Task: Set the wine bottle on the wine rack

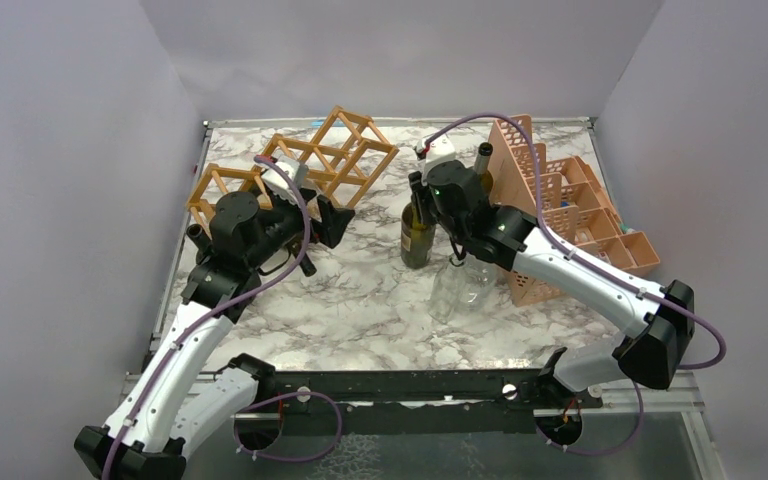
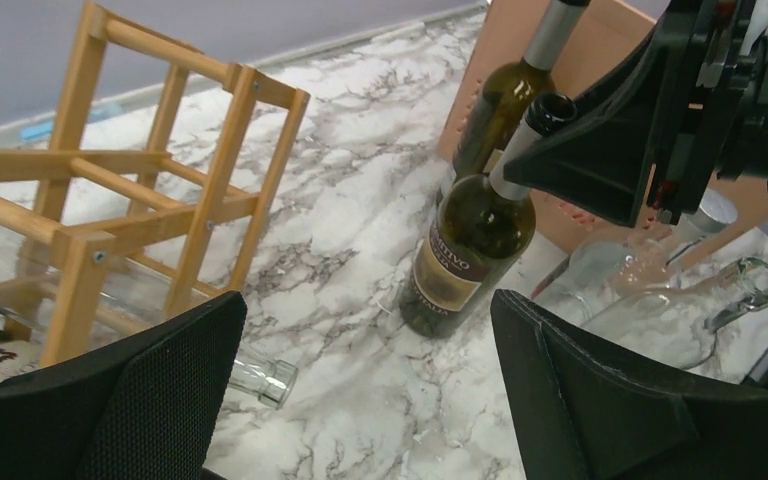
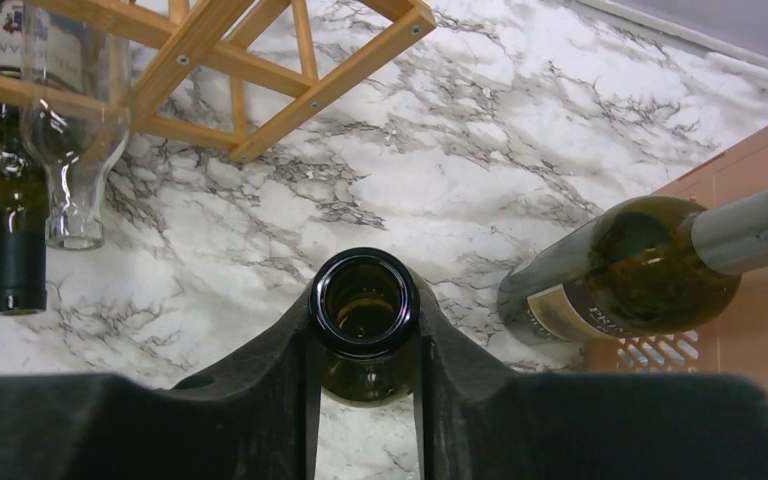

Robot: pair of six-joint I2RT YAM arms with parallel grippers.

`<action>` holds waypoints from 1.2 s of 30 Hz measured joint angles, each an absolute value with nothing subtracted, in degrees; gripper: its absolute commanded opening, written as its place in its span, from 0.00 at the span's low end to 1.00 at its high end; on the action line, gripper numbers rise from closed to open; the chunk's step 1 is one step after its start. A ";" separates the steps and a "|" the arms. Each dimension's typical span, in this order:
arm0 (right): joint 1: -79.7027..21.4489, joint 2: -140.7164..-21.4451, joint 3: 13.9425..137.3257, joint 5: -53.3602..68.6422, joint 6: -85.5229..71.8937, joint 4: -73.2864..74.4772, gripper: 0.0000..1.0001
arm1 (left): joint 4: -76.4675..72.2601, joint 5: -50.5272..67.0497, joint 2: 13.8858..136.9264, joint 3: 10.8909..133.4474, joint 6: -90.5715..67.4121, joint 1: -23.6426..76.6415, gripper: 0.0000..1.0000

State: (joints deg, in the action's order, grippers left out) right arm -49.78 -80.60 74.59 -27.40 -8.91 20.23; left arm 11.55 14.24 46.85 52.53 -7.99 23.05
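The wine bottle [image 1: 418, 235] stands upright near the middle of the marble table [image 1: 360, 310], well apart from the wine rack [image 1: 300, 165] at about ten o'clock.

The top view hides the grip. In the right wrist view, the right gripper [image 3: 364, 335] has its jaws pinching the wine bottle's [image 3: 364, 305] neck just under the open mouth. Contact looks flush on both sides, though the angle is steep.

The left gripper [image 2: 360, 390] has its jaws spread wide with nothing between them, near the rack's [image 2: 90, 240] three o'clock edge.

The wrist and top views show bottles already lying in the rack [image 3: 260, 60]. A second dark bottle [image 1: 482, 165] leans against the pink crate [image 1: 570, 215] at two o'clock.
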 measured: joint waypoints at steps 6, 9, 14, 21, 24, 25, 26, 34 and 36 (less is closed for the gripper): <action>-49.78 -80.53 74.39 -24.49 -5.82 19.18 0.18 | 8.47 19.31 48.64 49.50 -10.79 23.05 0.94; -49.74 -80.07 74.17 -22.17 -4.75 19.18 0.17 | 5.28 21.65 48.88 46.68 -12.27 23.05 0.94; -49.47 -79.15 74.02 -17.74 -4.43 20.08 0.16 | 1.69 22.94 48.75 41.60 -14.04 23.11 0.94; -49.47 -74.91 71.44 -8.82 -4.49 20.29 0.09 | -2.31 28.36 47.51 36.62 -12.21 24.71 0.94; -49.47 -72.84 71.02 -5.50 -4.51 20.25 0.06 | -3.53 29.76 47.24 35.51 -11.05 25.63 0.95; -49.47 -72.20 70.98 -4.51 -4.49 20.18 0.04 | -3.99 30.13 47.29 35.07 -10.83 25.98 0.95; -49.47 -71.59 70.91 -3.60 -4.49 20.08 0.03 | -4.25 30.41 47.40 34.70 -10.66 26.22 0.95; -49.47 -67.79 70.83 3.81 -4.56 18.57 0.01 | -10.17 32.86 49.50 30.72 -10.41 30.52 0.96; -49.47 -67.57 70.83 5.93 -4.54 18.28 0.01 | -11.49 33.43 50.33 29.82 -10.41 31.75 0.99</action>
State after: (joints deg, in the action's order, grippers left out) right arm -49.47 -67.57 70.83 5.93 -4.54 18.28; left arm -11.49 33.43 50.33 29.82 -10.41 31.75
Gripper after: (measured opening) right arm 0.344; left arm 0.957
